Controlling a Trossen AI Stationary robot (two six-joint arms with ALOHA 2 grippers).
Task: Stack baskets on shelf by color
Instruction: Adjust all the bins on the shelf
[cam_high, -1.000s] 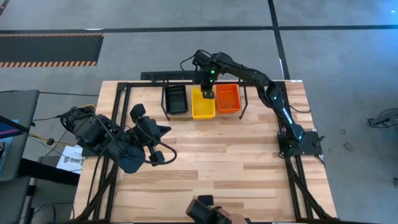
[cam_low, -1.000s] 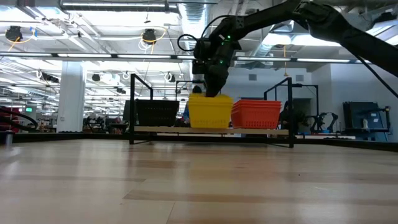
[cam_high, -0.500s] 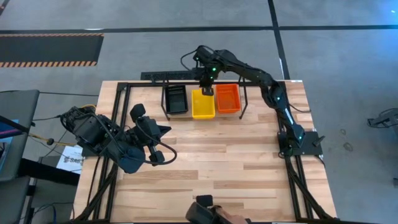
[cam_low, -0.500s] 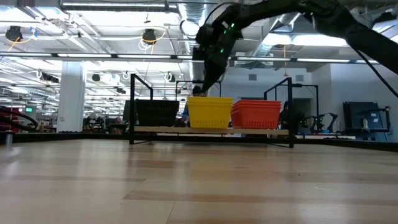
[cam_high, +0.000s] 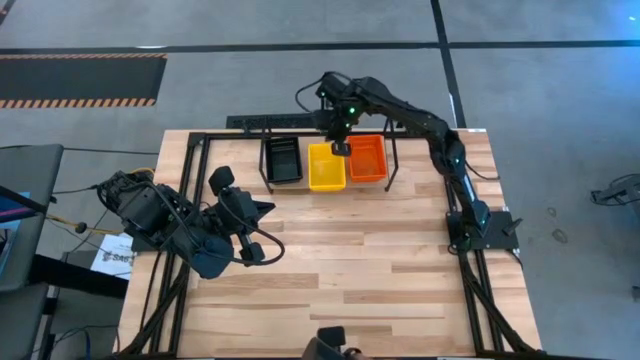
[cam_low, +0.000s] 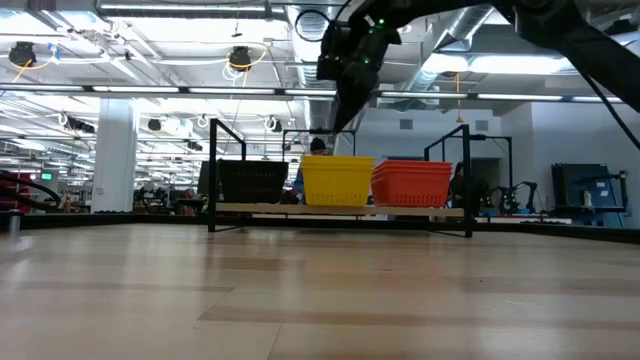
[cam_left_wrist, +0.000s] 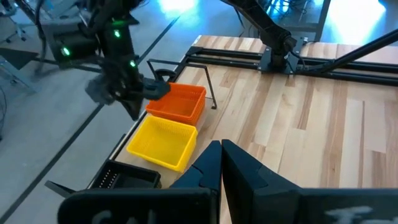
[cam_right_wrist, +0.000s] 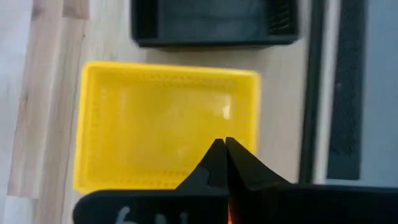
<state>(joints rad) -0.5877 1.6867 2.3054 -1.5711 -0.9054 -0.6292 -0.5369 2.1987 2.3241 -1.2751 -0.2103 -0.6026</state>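
Observation:
Three basket stacks sit side by side on the low black shelf (cam_low: 214, 176) at the table's far edge: black (cam_high: 283, 160), yellow (cam_high: 326, 167) and red-orange (cam_high: 366, 158). In the low view they show as black (cam_low: 253, 181), yellow (cam_low: 338, 180) and red-orange (cam_low: 412, 183). My right gripper (cam_high: 340, 147) hangs shut and empty above the yellow stack's far right corner; its wrist view looks down into the yellow basket (cam_right_wrist: 168, 124). My left gripper (cam_high: 265, 208) waits shut over the table's left half, and its wrist view shows its shut fingers (cam_left_wrist: 221, 149).
The larger black rail frame (cam_high: 185, 160) runs along the table's edges. Bare wooden tabletop (cam_high: 370, 250) lies between the shelf and the near edge. A dark object (cam_high: 325, 345) shows at the near edge. A black strip (cam_high: 265, 121) lies behind the shelf.
My right gripper has come up off the yellow stack's far edge and shifted a little toward the table's right, now well clear above it. The top yellow basket, raised at one end a second ago, now lies level on its stack.

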